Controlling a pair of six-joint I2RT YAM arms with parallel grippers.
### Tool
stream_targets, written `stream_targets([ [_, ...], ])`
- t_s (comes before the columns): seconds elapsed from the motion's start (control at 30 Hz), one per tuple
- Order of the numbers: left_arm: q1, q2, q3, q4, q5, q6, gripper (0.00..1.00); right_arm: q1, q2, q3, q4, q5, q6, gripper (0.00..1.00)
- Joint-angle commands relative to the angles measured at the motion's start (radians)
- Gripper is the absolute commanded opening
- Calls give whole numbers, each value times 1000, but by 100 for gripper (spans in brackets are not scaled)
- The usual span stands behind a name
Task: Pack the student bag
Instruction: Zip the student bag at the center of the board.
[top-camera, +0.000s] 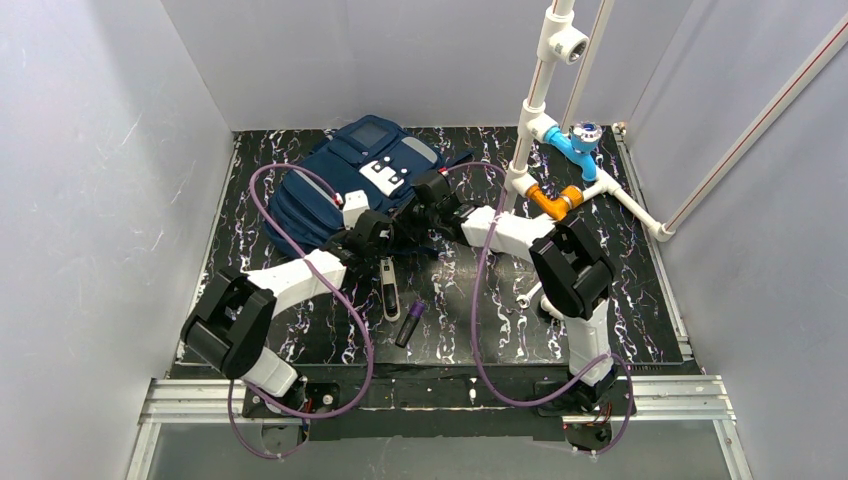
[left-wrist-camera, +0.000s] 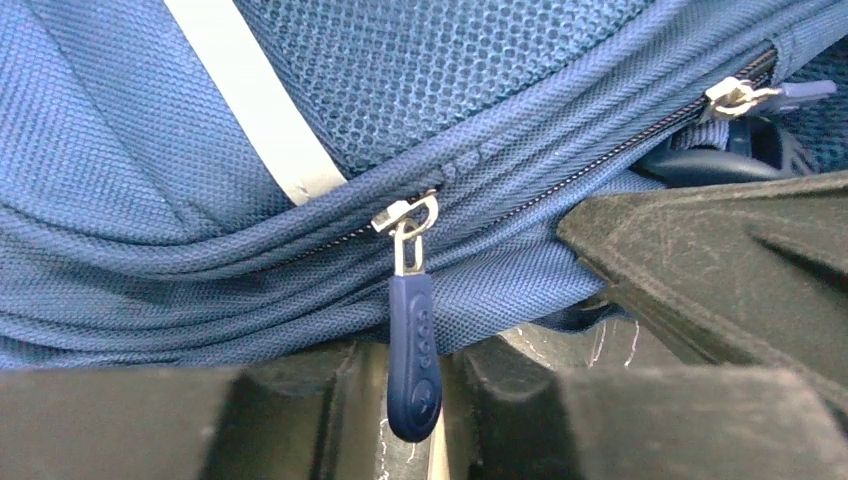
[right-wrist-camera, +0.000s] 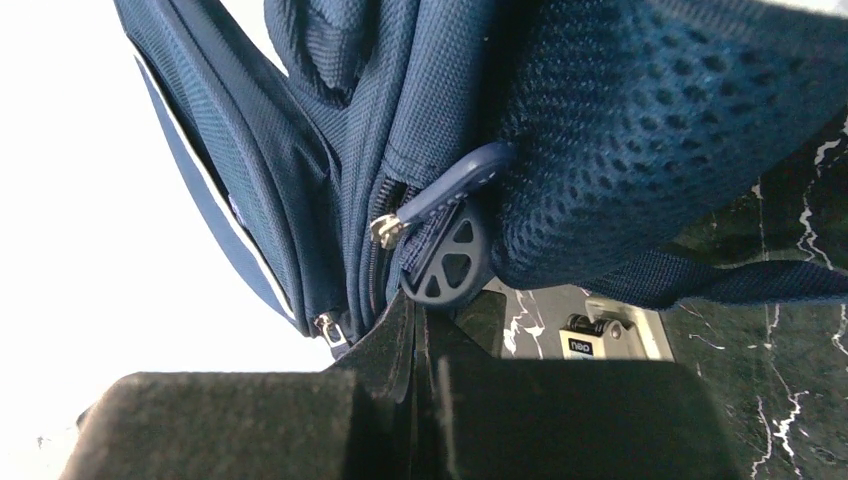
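The student bag (top-camera: 330, 180), navy with grey patches, lies at the back left of the table. Its mesh and a pale stripe fill the left wrist view (left-wrist-camera: 500, 60). A blue zipper pull (left-wrist-camera: 413, 360) hangs from a closed zip, down between the fingers of my left gripper (left-wrist-camera: 415, 420), which stand narrowly open with slivers of table showing either side of it. My left gripper (top-camera: 392, 228) sits at the bag's near edge. My right gripper (top-camera: 425, 200) meets the bag's right side, its jaws (right-wrist-camera: 415, 320) shut on a seam of the bag (right-wrist-camera: 600, 120), beside a round black tab (right-wrist-camera: 450, 265).
A black and silver stapler-like item (top-camera: 390, 290) and a purple-capped marker (top-camera: 410, 325) lie on the black marbled table in front of the bag. White pipes with blue and orange fittings (top-camera: 560, 195) rise at the back right. White walls close in the sides.
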Motion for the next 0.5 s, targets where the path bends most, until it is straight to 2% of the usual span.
stream_targets([
  [0.0,17,-61,-2,39,-77,49,19,-11,-139,-2,77,63,-55,1],
  [0.1,36,-112,-40,16,-50,53,0,-10,-155,-24,78,95,-97,1],
  [0.33,143,-266,-78,-129,57,50,0,-27,-166,-60,81,125,-201,1],
  [0.47,199,-350,-86,-258,172,48,0,-54,-182,-70,66,185,-332,1],
])
